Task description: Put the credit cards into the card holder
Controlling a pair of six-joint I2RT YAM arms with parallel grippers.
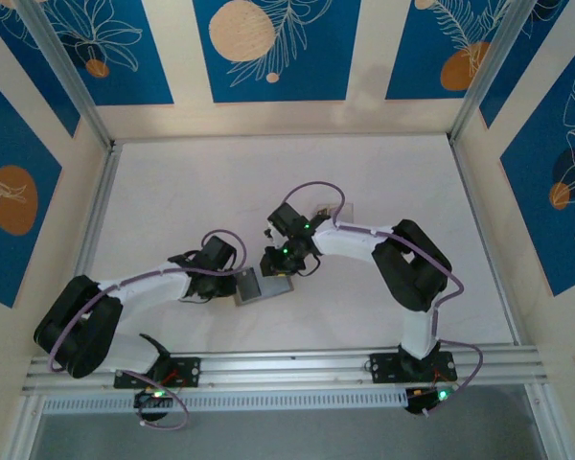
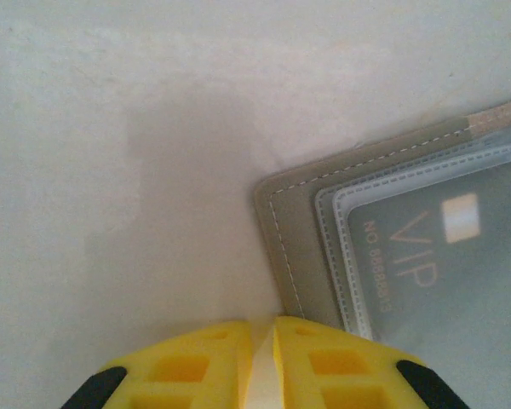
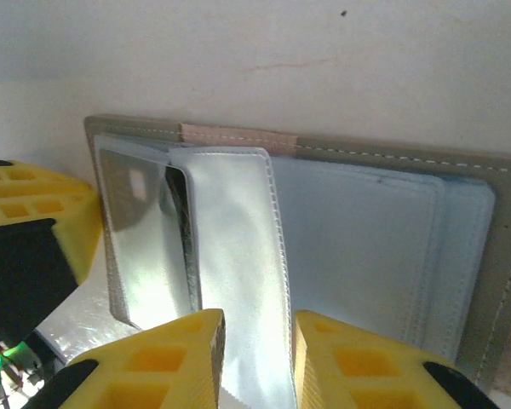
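Overhead, the card holder [image 1: 254,287] lies open on the white table [image 1: 383,182], just ahead of the 2 arm bases and between the 2 grippers. The left gripper [image 1: 234,281] reaches it from the left and the right gripper [image 1: 279,271] bears on its right half from above. The jaw positions are too small to read from this height. In the left wrist view, the left gripper [image 2: 262,375] hangs low over the table [image 2: 111,170] with its yellow fingers [image 2: 187,371] close together. A thin pale strip shows in the slit between them, and I cannot tell whether that is something pinched or bare table, so its grip is undetermined. The near corner of the grey holder [image 2: 291,239] runs under the right-hand finger. Its stitched clear pockets hold a dark credit card [image 2: 434,256] marked VIP, with a pale chip patch. A beige tab [image 2: 498,115] sits on the holder's far edge. In the right wrist view, the holder [image 3: 392,150] lies spread open, grey border outside and paler bluish panels inside, with the beige tab [image 3: 238,136] at its top edge. A dark card [image 3: 140,247] sits in the left pocket. 1 clear plastic leaf [image 3: 238,256] stands raised off the holder and passes between the fingers of the right gripper [image 3: 257,366]. The fingers stand part way apart on either side of it, but contact cannot be confirmed. A yellow finger [image 3: 34,209] of the left gripper rests at the holder's left edge.
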